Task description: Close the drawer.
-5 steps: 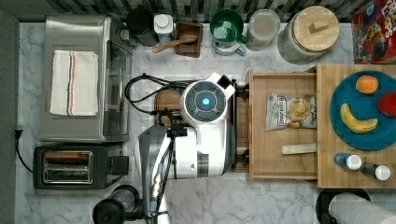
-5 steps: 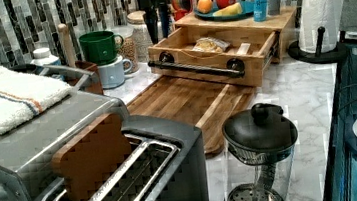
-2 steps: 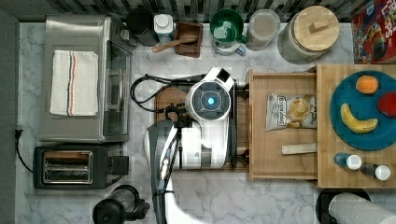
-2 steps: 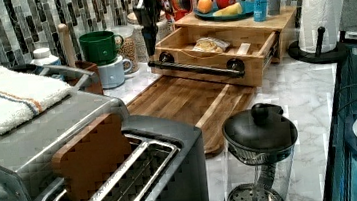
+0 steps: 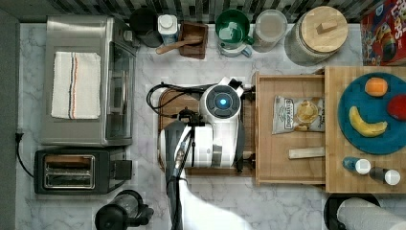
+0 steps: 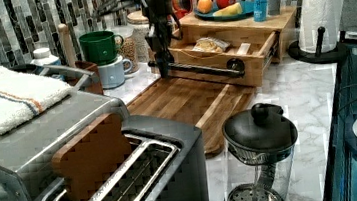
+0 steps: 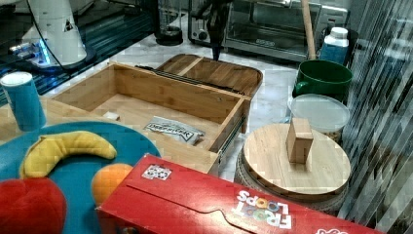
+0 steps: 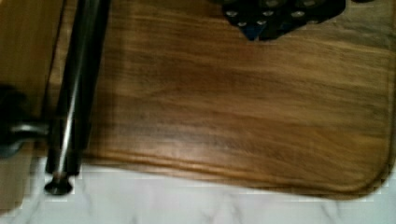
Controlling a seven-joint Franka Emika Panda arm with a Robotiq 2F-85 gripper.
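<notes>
Top view: the drawer (image 5: pixel 289 129) stands pulled out from the butcher block (image 5: pixel 335 182) toward the top view's left, its floor exposed with a chip bag (image 5: pixel 298 114) lying in it. The arm's wrist covers the tool. It sits over the cutting board (image 5: pixel 167 103), just on the top view's left of the drawer front. The handle (image 5: pixel 249 129) runs parallel to that front, between the counter's back and front edges.

Left view: the tool (image 6: pixel 163 69) hangs upright with its tip just beside the far end of the handle (image 6: pixel 203 68), over the cutting board (image 6: pixel 186 102). Whether it touches the bar cannot be told, nor how wide it stands.

Right view: the drawer (image 7: pixel 160 105) is open; the tool (image 7: pixel 215 51) hangs beyond its front, above the far board.

Wrist view: the handle (image 8: pixel 77 88) lies along one side, the board (image 8: pixel 243 107) beneath.

Judgement: the drawer lies directly ahead of the tool, so a push square to the handle, toward the butcher block, should close it.
</notes>
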